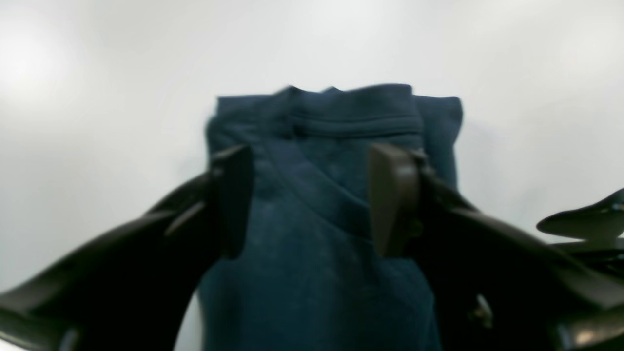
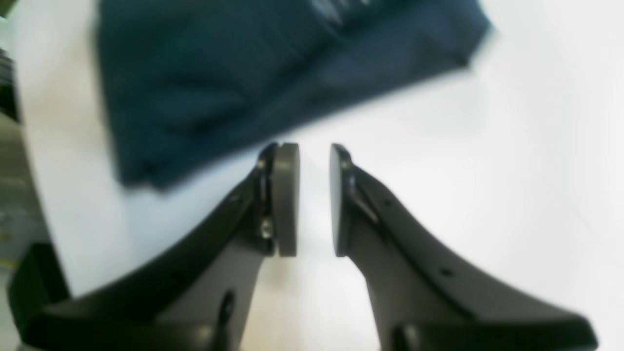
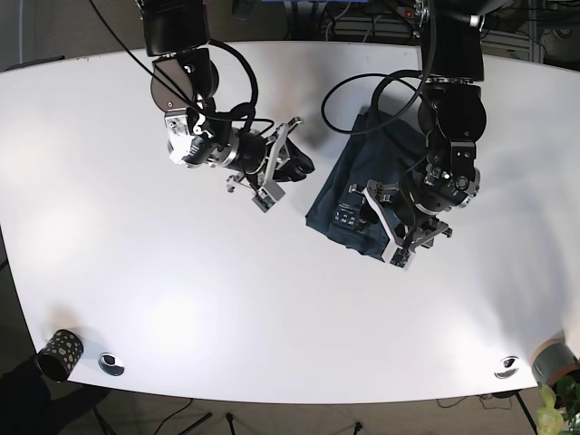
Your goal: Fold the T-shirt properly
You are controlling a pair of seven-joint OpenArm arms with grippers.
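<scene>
The dark blue T-shirt (image 3: 358, 177) lies folded into a compact rectangle on the white table (image 3: 136, 272), right of centre. My left gripper (image 1: 312, 200) hovers open over it, one finger (image 1: 234, 200) on each side of a diagonal fold, with nothing pinched. In the base view this gripper (image 3: 373, 234) sits over the shirt's near edge. My right gripper (image 2: 312, 200) stands just off the shirt's (image 2: 243, 73) edge above bare table, its pads (image 2: 285, 200) a narrow gap apart and holding nothing. In the base view this gripper (image 3: 297, 163) is left of the shirt.
A dark patterned cup (image 3: 59, 352) and a small metal disc (image 3: 111, 363) sit at the table's near left corner. Another disc (image 3: 506, 366) and a pot with a plant (image 3: 553, 362) are at the near right. Cables hang from both arms.
</scene>
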